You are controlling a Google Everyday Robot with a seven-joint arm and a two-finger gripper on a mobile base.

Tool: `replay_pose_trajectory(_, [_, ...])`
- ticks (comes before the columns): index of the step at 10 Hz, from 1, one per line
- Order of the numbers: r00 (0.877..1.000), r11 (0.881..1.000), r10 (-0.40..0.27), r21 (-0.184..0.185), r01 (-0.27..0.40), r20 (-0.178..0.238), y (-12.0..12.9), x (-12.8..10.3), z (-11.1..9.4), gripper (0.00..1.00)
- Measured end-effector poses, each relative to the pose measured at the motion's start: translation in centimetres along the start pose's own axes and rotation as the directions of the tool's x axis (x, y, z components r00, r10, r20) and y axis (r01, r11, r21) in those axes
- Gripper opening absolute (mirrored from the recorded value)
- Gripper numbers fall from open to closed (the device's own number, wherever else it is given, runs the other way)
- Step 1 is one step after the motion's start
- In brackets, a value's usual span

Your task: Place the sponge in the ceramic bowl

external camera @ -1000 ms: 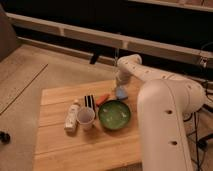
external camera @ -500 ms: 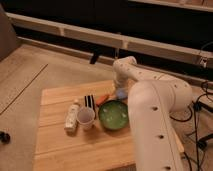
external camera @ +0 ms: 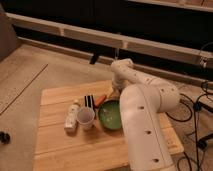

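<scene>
Seemingly, gripper (external camera: 116,93) (half-hidden) behind ceramic bowl (external camera: 109,116).

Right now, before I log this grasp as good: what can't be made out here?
sponge: camera view, not visible; the arm covers the spot beyond the ceramic bowl.
hand: low at the bowl's far rim, its tip masked by the arm.
bowl's right edge: under the arm.

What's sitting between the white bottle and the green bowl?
In the camera view, the white cup stands between the white bottle and the ceramic bowl. The gripper is low at the bowl's far rim.
</scene>
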Motion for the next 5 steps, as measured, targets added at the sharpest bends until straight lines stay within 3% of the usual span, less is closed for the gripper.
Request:
replay_pose_trajectory(3, [1.0, 1.0, 0.013, 0.026, -0.014, 0.029, -0.55, -1.23, -0.83, 0.04])
replay_pose_trajectory(5, [0.999, 0.999, 0.021, 0.03, -0.022, 0.039, -0.53, -1.39, -0.95, 0.0])
